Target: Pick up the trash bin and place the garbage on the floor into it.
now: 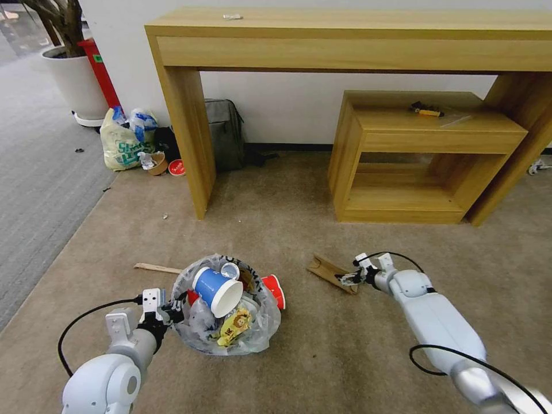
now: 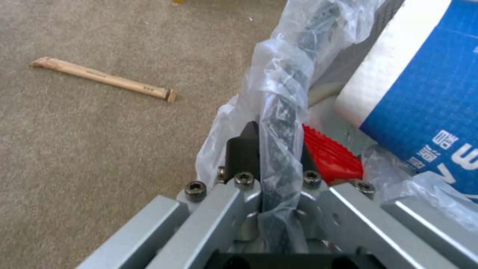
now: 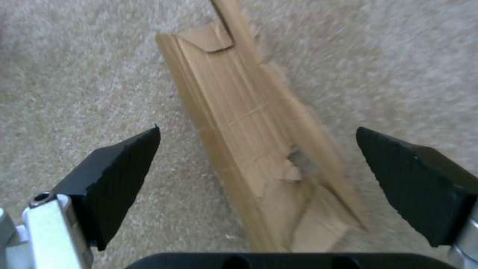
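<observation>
Left end effector (image 2: pixel 271 149) clamps the trash bin (image 1: pixel 227 339) rim (bag pinched between fingers, left wrist view). Right end effector (image 3: pixel 259 164) spread wide over a cardboard scrap (image 3: pixel 259 149) on the floor (image 1: pixel 322 356). Wooden desk (image 1: pixel 356 40) stands behind.

Carpeted room with wooden furniture against a white wall

Beige carpet (image 1: pixel 345 345) meets grey ribbed carpet (image 1: pixel 40 172) on the left. A tall wooden table (image 1: pixel 345 34) stands over a lower shelf unit (image 1: pixel 420 155); a white planter (image 1: pixel 75 80) stands in the far left corner.
</observation>
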Controlling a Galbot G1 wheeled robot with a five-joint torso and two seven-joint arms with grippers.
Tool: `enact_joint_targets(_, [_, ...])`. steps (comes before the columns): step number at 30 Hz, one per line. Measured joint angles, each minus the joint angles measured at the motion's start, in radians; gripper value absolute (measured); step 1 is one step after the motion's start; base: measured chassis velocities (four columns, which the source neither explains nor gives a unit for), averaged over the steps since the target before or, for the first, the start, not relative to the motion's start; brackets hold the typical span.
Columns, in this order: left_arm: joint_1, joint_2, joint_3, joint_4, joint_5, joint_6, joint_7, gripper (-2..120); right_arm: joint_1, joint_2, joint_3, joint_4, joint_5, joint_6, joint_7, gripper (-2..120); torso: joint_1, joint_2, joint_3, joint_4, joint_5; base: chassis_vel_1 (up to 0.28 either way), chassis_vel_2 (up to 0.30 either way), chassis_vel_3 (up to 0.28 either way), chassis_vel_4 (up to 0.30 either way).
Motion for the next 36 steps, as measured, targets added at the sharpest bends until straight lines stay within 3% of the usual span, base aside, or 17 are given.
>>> enact_joint_targets(6, [0.002, -0.004, 0.002, -0.001, 0.006, 0.0, 0.001, 0, 0.029, 0.035, 0.011, -0.083, -0.024, 0.03, 0.024, 91, 0.0, 0.0, 0.0, 0.0, -0.0001, 0.0, 0.0, 0.0, 0.0])
enact_joint_targets(21, [0.005, -0.004, 0.009, -0.009, 0.012, 0.0, 0.001, 0, 0.049, 0.062, 0.027, -0.151, -0.031, 0.057, 0.088, 36, 0.0, 0.0, 0.0, 0.0, 0.0001, 0.0, 0.0, 0.0, 0.0])
enact_joint_targets(23, [0.006, -0.004, 0.009, -0.009, 0.012, 0.0, 0.001, 0, 0.049, 0.063, 0.028, -0.151, -0.031, 0.057, 0.089, 34, 0.0, 0.0, 0.0, 0.0, 0.0001, 0.0, 0.0, 0.0, 0.0])
enact_joint_targets(27, [0.012, -0.004, 0.009, -0.018, 0.014, 0.001, 0.001, 0, 0.034, 0.061, 0.032, -0.136, -0.029, 0.057, 0.11, 11, 0.0, 0.0, 0.0, 0.0, 0.0001, 0.0, 0.0, 0.0, 0.0])
enact_joint_targets(30, [0.014, -0.005, 0.011, -0.021, 0.016, 0.001, 0.001, 0, 0.025, 0.058, 0.034, -0.123, -0.026, 0.056, 0.115, 3, 0.0, 0.0, 0.0, 0.0, 0.0002, 0.0, 0.0, 0.0, 0.0])
enact_joint_targets(36, [0.019, -0.003, 0.015, -0.033, 0.017, 0.003, 0.001, 0, -0.004, 0.041, 0.046, -0.062, -0.014, 0.059, 0.14, 0, 0.0, 0.0, 0.0, 0.0001, 0.0003, 0.0, 0.0, 0.0, 0.0])
